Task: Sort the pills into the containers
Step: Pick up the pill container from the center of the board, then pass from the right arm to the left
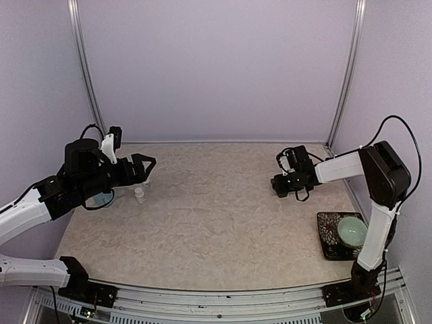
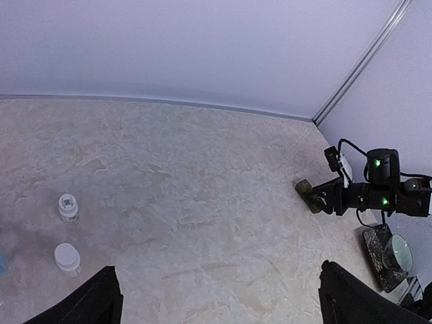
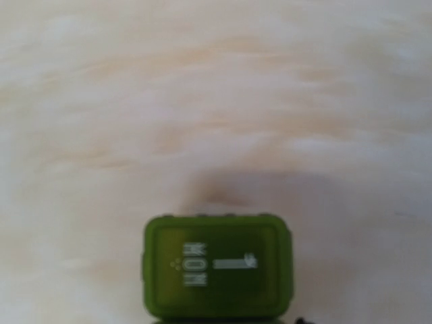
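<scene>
The containers (image 3: 218, 266) are a dark green pill-box strip. Its end lid, marked MON, fills the bottom middle of the right wrist view, and my own fingers do not show there. In the top view my right gripper (image 1: 277, 185) sits low over the strip at the table's right rear. The left wrist view shows the strip (image 2: 306, 192) poking out from the right gripper (image 2: 329, 198); the jaws' state is unclear. My left gripper (image 1: 146, 166) hangs open and empty above the table's left side, near a white bottle (image 1: 140, 196). No loose pills show.
Two white bottles (image 2: 68, 208) (image 2: 67, 258) stand on the left. A light blue mug (image 1: 102, 199) sits partly under the left arm. A pale green bowl (image 1: 352, 231) rests on a dark patterned plate (image 1: 329, 236) at the right front. Walls enclose the table.
</scene>
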